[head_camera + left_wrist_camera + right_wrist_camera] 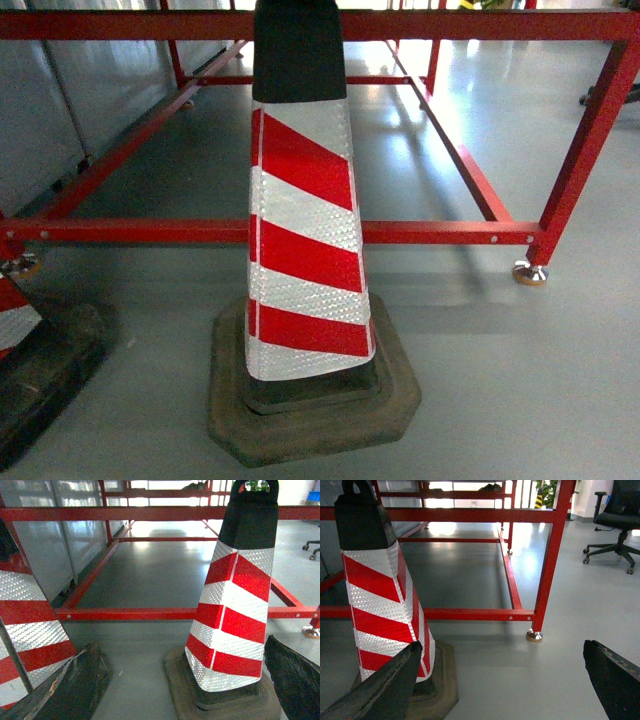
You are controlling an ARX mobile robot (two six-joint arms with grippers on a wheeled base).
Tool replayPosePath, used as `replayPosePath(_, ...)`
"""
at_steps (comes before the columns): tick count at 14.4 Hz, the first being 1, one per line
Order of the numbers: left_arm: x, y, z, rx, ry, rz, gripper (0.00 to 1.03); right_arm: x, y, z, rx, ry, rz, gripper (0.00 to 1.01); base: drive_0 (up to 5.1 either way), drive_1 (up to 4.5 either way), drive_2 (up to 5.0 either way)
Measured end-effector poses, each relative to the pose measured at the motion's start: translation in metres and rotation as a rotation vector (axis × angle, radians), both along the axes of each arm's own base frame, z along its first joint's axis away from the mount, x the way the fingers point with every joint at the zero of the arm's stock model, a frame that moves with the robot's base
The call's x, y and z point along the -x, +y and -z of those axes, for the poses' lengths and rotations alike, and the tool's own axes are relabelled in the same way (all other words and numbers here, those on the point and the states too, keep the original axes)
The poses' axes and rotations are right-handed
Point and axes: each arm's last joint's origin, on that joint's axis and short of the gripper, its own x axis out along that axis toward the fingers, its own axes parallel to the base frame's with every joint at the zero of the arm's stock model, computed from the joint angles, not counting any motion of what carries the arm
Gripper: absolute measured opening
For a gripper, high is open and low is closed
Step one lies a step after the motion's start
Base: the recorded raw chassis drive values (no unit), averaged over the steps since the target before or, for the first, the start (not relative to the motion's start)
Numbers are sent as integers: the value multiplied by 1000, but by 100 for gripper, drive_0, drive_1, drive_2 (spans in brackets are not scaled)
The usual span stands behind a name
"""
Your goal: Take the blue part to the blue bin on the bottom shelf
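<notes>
The blue part and the blue bin are out of view in all three views. My left gripper (pixel 181 642) is open and holds nothing, its dark fingers (pixel 75 685) spread wide low over the grey floor. Between and behind them stands a red-and-white striped traffic cone (pixel 235 610). My right gripper (pixel 502 643) is also open and empty, one finger (pixel 615 680) at the lower right and the other in front of the same cone (pixel 380 595). Neither gripper shows in the head view, where the cone (pixel 300 230) fills the middle.
A red metal shelf frame (pixel 440 232) runs low across the floor behind the cone, with a round foot (pixel 528 272) at its right post. A second striped cone (pixel 25 620) stands at the left. An office chair (pixel 620 515) sits far right.
</notes>
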Motion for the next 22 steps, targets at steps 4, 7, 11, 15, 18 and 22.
replayPosePath(4, 0, 0, 0, 0, 0, 0, 98, 0, 0, 0, 0, 0, 0, 98, 0, 0, 0)
replayPosePath(7, 0, 0, 0, 0, 0, 0, 98, 0, 0, 0, 0, 0, 0, 98, 0, 0, 0)
replayPosePath(11, 0, 0, 0, 0, 0, 0, 98, 0, 0, 0, 0, 0, 0, 98, 0, 0, 0)
replayPosePath(15, 0, 0, 0, 0, 0, 0, 98, 0, 0, 0, 0, 0, 0, 98, 0, 0, 0)
replayPosePath(18, 0, 0, 0, 0, 0, 0, 98, 0, 0, 0, 0, 0, 0, 98, 0, 0, 0)
replayPosePath(22, 0, 0, 0, 0, 4, 0, 98, 0, 0, 0, 0, 2, 0, 98, 0, 0, 0)
